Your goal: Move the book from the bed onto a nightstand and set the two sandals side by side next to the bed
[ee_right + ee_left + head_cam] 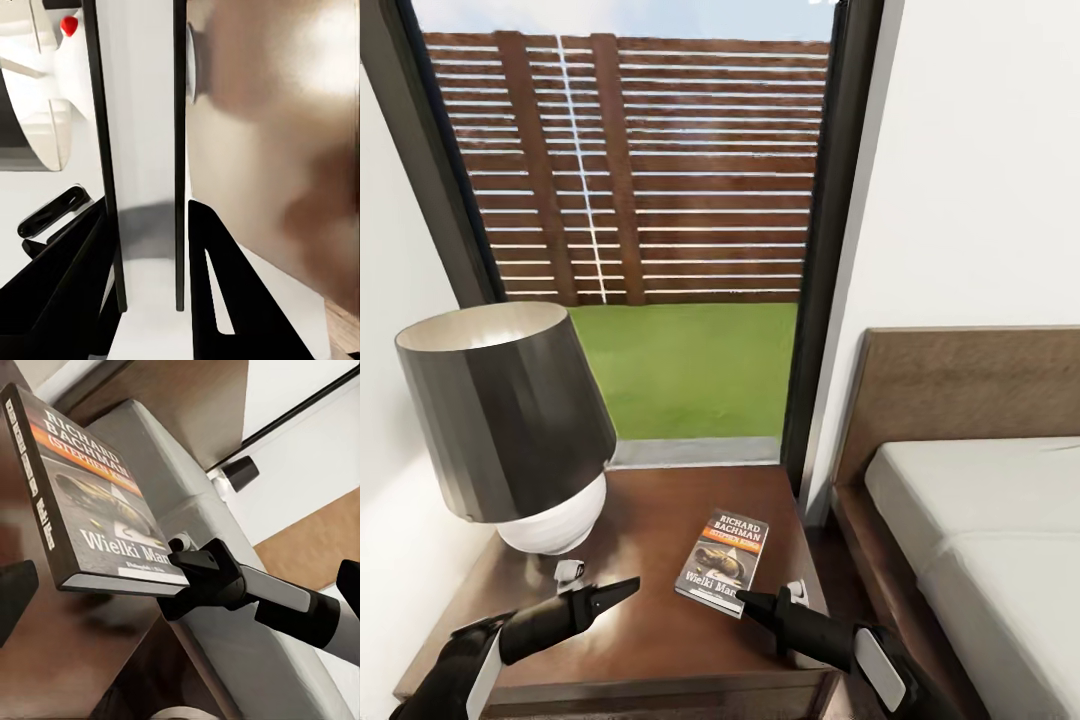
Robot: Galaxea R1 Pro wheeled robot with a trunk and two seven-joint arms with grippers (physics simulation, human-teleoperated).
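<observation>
The book (725,562) has a dark cover with white "RICHARD BACHMAN" lettering. It is held level above the right middle of the nightstand (650,645). My right gripper (760,598) is at the book's near edge, shut on it, with one finger over the cover and one under. In the right wrist view, the book's white page edge (142,150) runs between both fingers. The left wrist view shows the book (90,487) casting a shadow on the glossy top (67,667). My left gripper (600,582) hovers open and empty over the nightstand, left of the book. The sandals are out of view.
A big lamp (510,420) with a dark shade and white base fills the nightstand's back left. The bed (980,520) with its brown headboard stands close on the right. Behind the nightstand a tall dark-framed window (650,200) shows a slatted fence and grass.
</observation>
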